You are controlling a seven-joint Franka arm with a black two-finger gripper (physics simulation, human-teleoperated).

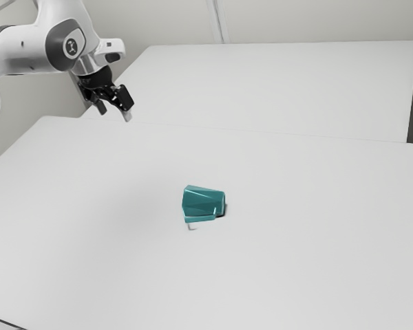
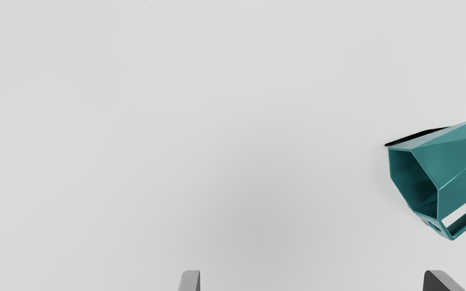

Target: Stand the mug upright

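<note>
While the mug lies sideways, hand spread apart, arm badge illegible

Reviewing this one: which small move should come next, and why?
Probably bring the open gripper over toward the mug, still high. The mug lies on its side on the table, and the gripper hangs well away, toward the exterior view's upper left.

- Table: white, broad, smooth, with soft gray shading
- Slab: white, flat-faced, beyond the table's far edge
- Wall: pale gray, behind the slab
- Strip: narrow, running down the wall to the slab
- Line: thin, dark, at the exterior view's lower left corner
</note>
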